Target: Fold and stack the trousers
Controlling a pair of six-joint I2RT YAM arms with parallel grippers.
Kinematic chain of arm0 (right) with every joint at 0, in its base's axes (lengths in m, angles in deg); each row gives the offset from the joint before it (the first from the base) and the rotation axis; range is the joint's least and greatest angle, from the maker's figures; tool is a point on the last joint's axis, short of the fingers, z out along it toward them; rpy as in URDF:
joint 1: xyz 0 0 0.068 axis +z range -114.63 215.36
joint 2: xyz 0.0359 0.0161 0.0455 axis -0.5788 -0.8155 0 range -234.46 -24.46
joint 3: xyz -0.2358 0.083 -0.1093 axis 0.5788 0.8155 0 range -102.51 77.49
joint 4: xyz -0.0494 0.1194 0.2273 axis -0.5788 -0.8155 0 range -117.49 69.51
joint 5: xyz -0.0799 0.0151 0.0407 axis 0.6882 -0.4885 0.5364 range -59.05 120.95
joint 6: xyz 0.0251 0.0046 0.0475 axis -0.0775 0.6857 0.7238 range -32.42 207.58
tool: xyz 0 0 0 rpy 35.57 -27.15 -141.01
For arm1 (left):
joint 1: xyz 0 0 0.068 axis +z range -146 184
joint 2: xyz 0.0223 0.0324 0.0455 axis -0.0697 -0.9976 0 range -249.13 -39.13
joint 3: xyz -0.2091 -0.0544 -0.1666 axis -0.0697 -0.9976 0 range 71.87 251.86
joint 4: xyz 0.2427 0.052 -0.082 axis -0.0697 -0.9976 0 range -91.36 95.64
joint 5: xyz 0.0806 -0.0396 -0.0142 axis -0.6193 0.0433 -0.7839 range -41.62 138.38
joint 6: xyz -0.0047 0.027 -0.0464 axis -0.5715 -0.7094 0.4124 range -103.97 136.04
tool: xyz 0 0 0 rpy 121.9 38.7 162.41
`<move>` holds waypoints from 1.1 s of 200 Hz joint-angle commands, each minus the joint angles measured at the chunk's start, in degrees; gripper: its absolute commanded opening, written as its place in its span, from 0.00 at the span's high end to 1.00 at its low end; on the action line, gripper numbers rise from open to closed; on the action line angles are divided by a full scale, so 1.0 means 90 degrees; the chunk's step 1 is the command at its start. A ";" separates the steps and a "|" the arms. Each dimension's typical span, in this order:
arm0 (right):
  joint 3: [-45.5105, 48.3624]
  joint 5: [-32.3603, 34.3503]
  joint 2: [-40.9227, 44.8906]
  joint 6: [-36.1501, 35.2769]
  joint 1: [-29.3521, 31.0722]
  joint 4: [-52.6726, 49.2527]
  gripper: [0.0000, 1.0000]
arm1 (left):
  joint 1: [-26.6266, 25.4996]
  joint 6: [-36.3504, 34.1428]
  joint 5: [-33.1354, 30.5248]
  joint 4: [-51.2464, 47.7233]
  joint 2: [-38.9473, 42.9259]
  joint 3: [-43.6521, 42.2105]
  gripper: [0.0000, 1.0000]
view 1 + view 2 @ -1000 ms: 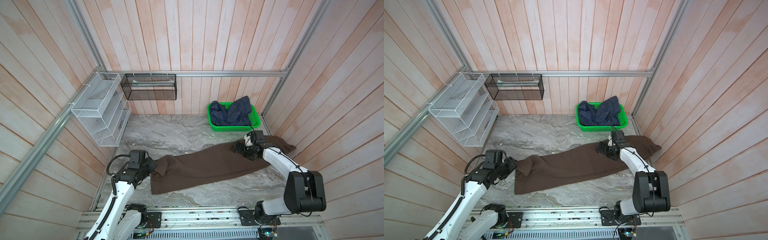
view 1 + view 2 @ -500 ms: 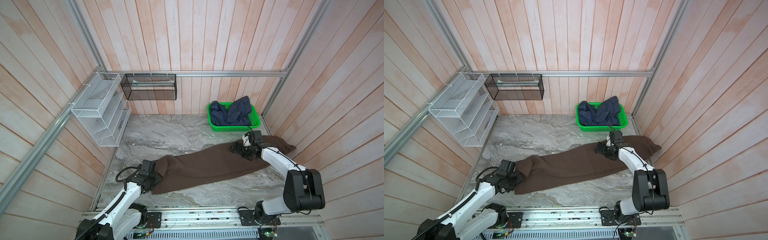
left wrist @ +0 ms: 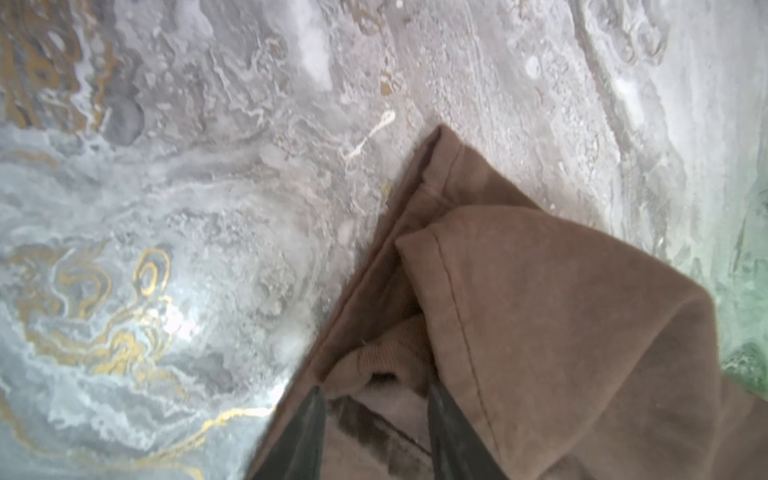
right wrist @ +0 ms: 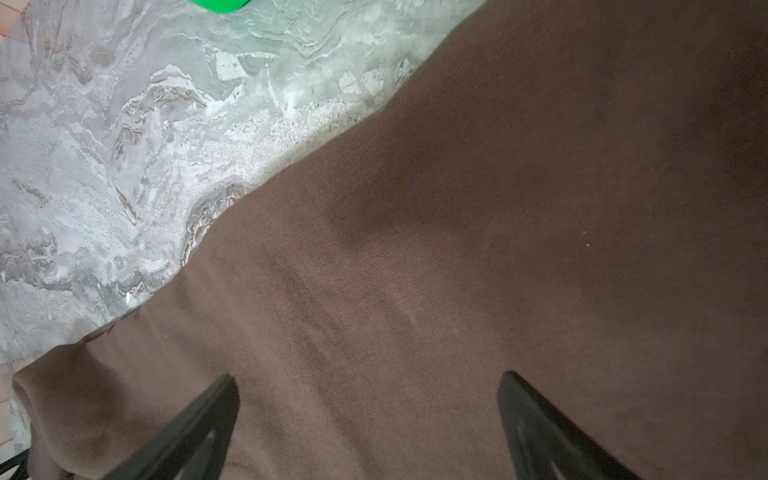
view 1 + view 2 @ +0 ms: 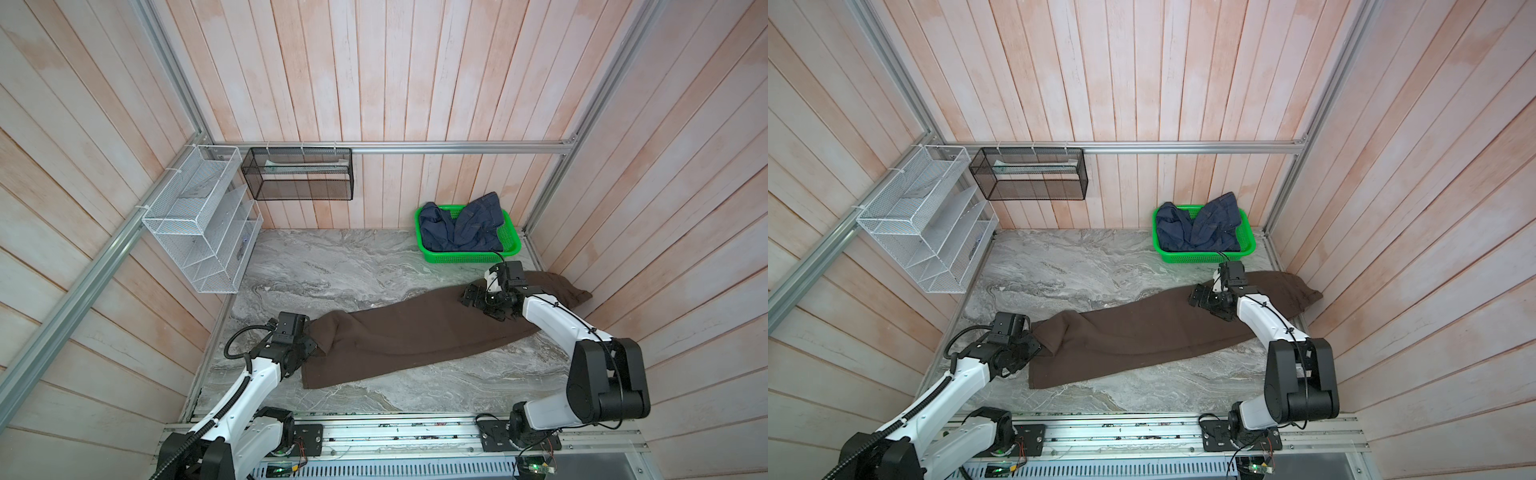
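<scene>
1. Since the trousers (image 5: 415, 336) are soft, matte brown cloth with no stiffness of their own, I judge they will sag and trail from any single hold. Both ends should be carried together.
2. They lie lengthwise across the marble-patterned table (image 5: 332, 266), one leg laid over the other. The hems are at the left side and the far end reaches the table's right edge, near the green basket (image 5: 469, 257) that holds a navy denim garment (image 5: 461, 228).
3. In the left wrist view, the left fingers (image 3: 303, 436) sit at the hem end, partly closed, with stitched hem layers bunched between them. I cannot tell whether they truly pinch the cloth.
4. The right fingers (image 4: 195, 424) are spread wide and released over the broad upper part of the trousers, holding nothing.
5. The stitched hems look like the best place to take hold, since doubled fabric is thicker and less likely to slip out.
6. The upper hem is rumpled and curled back from the lower one, so a pinch could catch only one layer and let the other peel away.
7. The trousers look light, but cloth dragging on the table will likely resist, which favours a slow lift.
</scene>
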 commanded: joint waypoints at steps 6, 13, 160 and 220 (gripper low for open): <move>-0.0067 -0.0066 -0.0029 -0.0037 0.0041 -0.0044 0.02 | 0.0040 -0.0165 0.0397 0.0263 -0.0177 -0.0167 0.63; -0.0069 -0.0074 -0.0027 -0.0035 0.0048 -0.0053 0.02 | 0.0032 -0.0186 0.0443 0.0268 -0.0140 -0.0199 0.65; -0.0069 -0.0037 -0.0095 0.0018 0.0150 0.0003 0.02 | -0.0131 -0.0679 0.0285 0.0161 -0.0974 -0.0172 0.56; -0.0058 -0.0037 -0.0085 0.0001 0.0158 -0.0005 0.02 | -0.0163 -0.0846 -0.0211 -0.0172 -0.1105 0.0182 0.86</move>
